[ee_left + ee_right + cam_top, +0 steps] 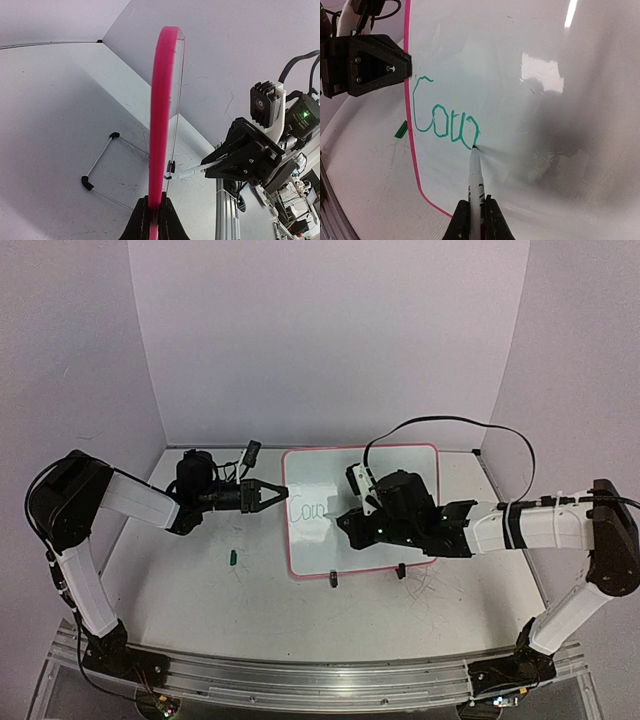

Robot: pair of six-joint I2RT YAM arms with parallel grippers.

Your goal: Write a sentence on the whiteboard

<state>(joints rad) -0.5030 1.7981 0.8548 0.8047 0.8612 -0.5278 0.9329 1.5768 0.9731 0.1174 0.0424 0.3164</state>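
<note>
Pink-framed rectangular whiteboard (400,475): left tool (283,494) clenched on its left frame edge; right tool (476,216) grasping white marker (475,172), tip touching end of green handwritten lettering (445,122)

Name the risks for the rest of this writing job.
1. The left jaws pinch the whiteboard only at its pink left edge; marker pressure farther right may swing or tip it.
2. The right jaws hold the marker well behind its tip, so it could twist.
3. The green letters are large; a long sentence might run out of room.
</note>
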